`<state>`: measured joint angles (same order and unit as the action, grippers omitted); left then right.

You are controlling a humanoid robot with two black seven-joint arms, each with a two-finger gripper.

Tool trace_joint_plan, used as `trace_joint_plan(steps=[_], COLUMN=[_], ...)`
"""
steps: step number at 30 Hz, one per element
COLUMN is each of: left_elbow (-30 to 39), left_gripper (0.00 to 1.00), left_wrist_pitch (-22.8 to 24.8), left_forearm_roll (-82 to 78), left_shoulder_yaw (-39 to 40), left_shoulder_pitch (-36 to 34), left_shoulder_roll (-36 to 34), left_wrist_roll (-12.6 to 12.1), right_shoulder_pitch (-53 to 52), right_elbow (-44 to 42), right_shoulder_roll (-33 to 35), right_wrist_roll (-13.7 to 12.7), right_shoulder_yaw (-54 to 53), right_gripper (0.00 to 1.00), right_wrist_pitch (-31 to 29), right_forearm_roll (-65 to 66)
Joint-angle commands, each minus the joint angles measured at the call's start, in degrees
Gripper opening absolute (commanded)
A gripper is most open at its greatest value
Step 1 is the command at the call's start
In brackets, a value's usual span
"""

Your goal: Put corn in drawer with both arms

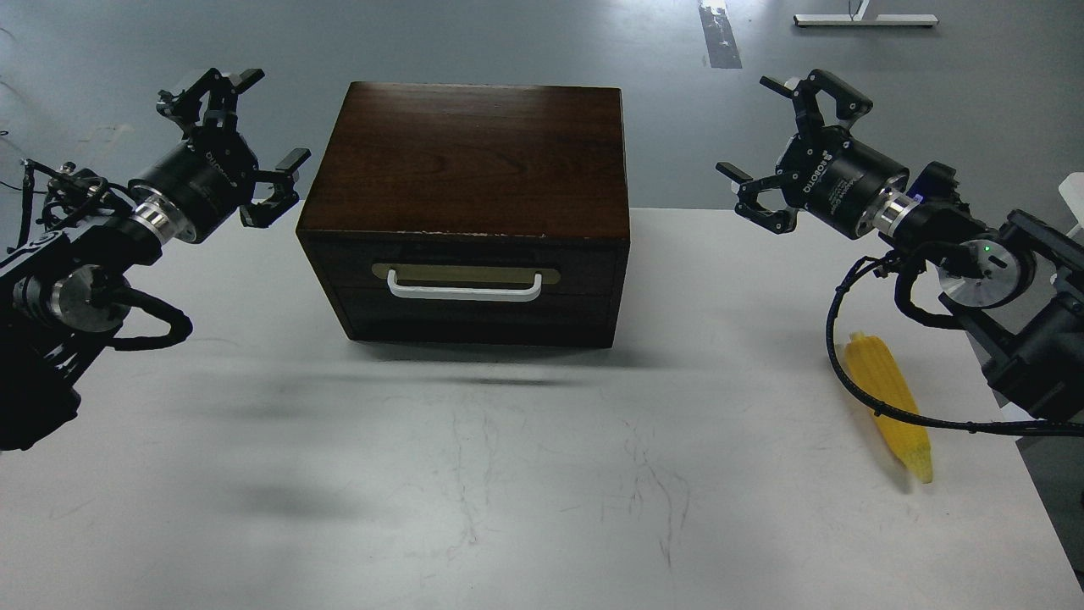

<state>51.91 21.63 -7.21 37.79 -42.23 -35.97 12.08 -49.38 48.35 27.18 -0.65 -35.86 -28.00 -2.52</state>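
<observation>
The yellow corn [891,400] lies on the white table at the right, partly crossed by a black cable of my right arm. The dark brown cabinet [467,161] stands at the table's middle back. Its drawer [464,273] is pushed in, white bar handle [464,291] facing me. My left gripper [254,135] hangs open in the air left of the cabinet's top, holding nothing. My right gripper [775,140] is open and empty, raised right of the cabinet and well above and behind the corn.
The white table [474,474] stretches in front of the cabinet, its right edge close beyond the corn. Grey floor lies behind. A white stand base [864,19] sits at the far back right.
</observation>
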Motion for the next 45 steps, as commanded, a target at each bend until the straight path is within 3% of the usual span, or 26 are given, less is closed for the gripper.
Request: trace_joint_plan(steps=[1,45], left_elbow=[0.0,0.0], left_gripper=[0.98,0.98], left_wrist_pitch=[1.3,2.2], left_forearm_roll=[-0.1,0.0], left_shoulder_yaw=[0.0,0.4], left_shoulder_pitch=[0.1,0.1], left_shoulder_roll=[-1.1,-2.6], left_wrist_roll=[0.2,0.5], right_shoulder_pitch=[-0.3,-0.5], right_elbow=[0.0,0.0], right_shoulder_roll=[0.1,0.5], right_wrist_roll=[-0.1,0.0], right_shoulder_yaw=[0.0,-0.4], right_gripper=[1.00,1.00], right_wrist_pitch=[0.0,0.0], right_forearm_roll=[0.0,0.0])
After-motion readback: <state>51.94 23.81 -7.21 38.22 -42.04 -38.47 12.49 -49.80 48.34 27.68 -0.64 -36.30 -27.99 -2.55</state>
